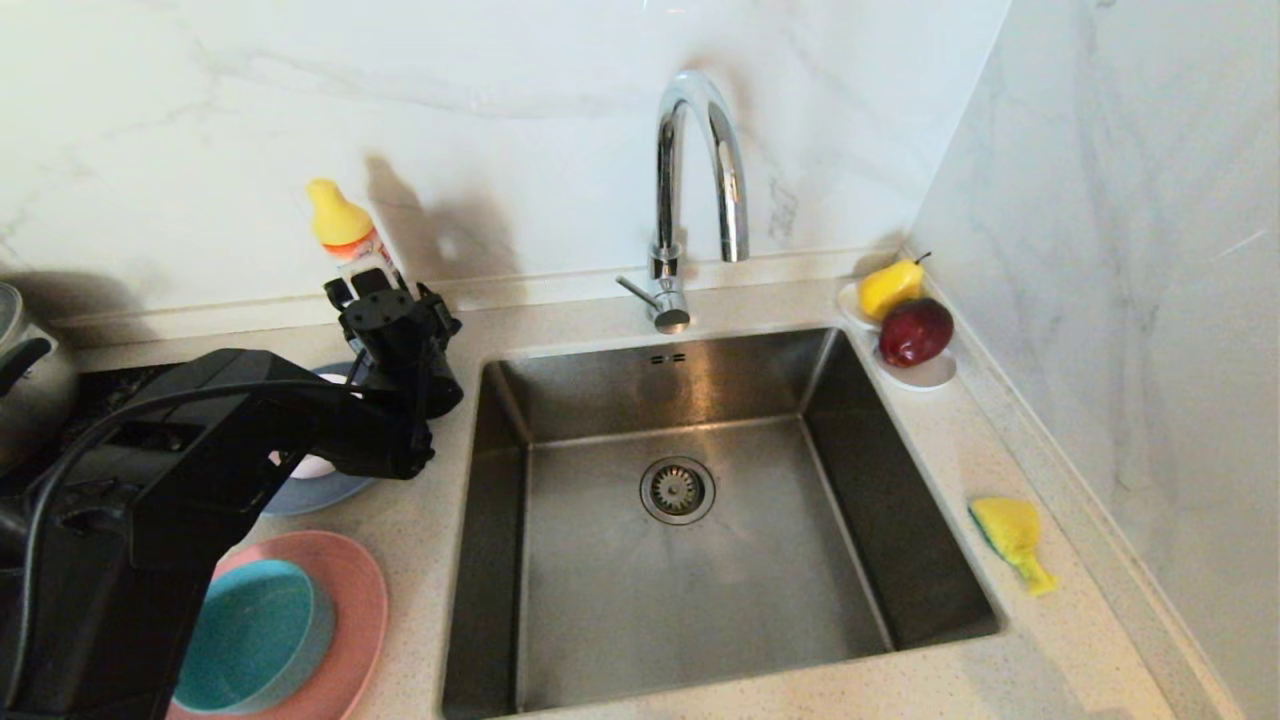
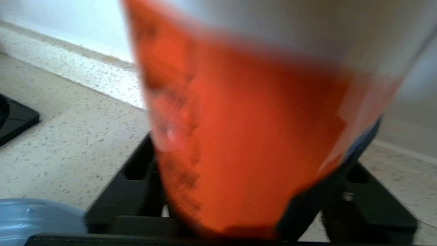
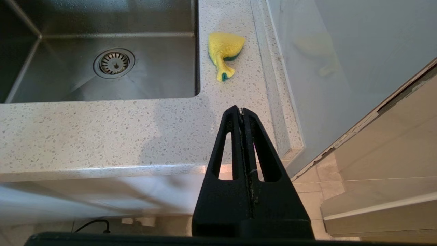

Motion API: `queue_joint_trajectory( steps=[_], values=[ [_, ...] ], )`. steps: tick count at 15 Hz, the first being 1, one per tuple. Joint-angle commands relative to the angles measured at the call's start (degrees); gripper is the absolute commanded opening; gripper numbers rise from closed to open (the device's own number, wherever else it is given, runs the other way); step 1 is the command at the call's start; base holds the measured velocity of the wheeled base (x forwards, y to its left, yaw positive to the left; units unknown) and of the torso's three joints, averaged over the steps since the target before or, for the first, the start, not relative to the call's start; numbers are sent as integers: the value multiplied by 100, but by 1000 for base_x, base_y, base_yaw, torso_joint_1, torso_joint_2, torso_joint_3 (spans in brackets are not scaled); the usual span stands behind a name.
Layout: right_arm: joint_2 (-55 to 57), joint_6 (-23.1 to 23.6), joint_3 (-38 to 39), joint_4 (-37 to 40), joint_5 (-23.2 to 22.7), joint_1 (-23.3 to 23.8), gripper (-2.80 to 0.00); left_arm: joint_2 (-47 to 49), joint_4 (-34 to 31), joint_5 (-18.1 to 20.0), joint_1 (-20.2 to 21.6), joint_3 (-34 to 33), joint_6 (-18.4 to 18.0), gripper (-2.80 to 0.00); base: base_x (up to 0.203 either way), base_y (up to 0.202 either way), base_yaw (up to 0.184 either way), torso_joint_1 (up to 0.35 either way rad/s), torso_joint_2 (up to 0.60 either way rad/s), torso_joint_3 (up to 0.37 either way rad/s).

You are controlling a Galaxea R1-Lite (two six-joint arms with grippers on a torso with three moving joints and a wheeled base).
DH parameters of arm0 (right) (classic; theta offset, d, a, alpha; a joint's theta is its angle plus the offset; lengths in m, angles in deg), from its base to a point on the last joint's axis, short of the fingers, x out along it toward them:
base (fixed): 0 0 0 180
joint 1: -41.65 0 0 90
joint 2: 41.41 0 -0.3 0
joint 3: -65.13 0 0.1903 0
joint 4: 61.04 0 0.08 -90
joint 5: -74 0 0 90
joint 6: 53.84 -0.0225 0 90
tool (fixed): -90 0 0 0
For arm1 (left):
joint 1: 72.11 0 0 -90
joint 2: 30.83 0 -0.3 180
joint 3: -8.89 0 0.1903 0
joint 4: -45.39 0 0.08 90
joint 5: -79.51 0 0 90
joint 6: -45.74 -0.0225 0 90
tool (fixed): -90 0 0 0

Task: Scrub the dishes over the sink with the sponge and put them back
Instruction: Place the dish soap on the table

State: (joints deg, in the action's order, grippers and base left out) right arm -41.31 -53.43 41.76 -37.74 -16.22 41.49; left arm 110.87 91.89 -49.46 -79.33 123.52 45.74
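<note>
My left gripper [image 1: 392,292] is at the back left of the counter, open, its fingers [image 2: 136,171] spread on either side of an orange-labelled detergent bottle [image 2: 252,130] with a yellow cap [image 1: 338,215]. Just in front lies the grey-blue plate [image 1: 320,492] with the pale pink bowl [image 1: 312,466], mostly hidden by my arm. The teal bowl [image 1: 255,635] sits on the salmon-pink plate [image 1: 355,600] at the near left. The yellow-and-green sponge [image 1: 1010,535] [image 3: 225,51] lies crumpled right of the sink [image 1: 600,600]. My right gripper [image 3: 241,110] hangs shut off the counter's front edge.
A chrome faucet [image 1: 690,170] arches over the sink's back rim; the drain strainer [image 1: 677,490] is in the middle. A white dish [image 1: 930,375] with a pear [image 1: 888,287] and an apple [image 1: 915,330] sits back right by the wall. A metal pot [image 1: 30,380] stands far left.
</note>
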Motion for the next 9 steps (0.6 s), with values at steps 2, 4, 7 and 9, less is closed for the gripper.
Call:
queue_joint_trajectory(
  steps=[2, 4, 7, 9],
  values=[
    [-1, 4, 0, -1, -4, -2, -280, -81, 36, -23, 1, -13, 17, 0, 0, 0, 0, 0, 0, 0],
    [-1, 4, 0, -1, -4, -2, -280, -132, 36, -23, -7, -13, 26, 0, 0, 0, 0, 0, 0, 0],
    [-1, 4, 0, -1, -4, -2, -280, -439, -13, -23, -1, -73, 24, 0, 0, 0, 0, 0, 0, 0],
    [-1, 4, 0, -1, -4, -2, -280, -845, -73, -23, 0, -200, 8, 0, 0, 0, 0, 0, 0, 0]
  ],
)
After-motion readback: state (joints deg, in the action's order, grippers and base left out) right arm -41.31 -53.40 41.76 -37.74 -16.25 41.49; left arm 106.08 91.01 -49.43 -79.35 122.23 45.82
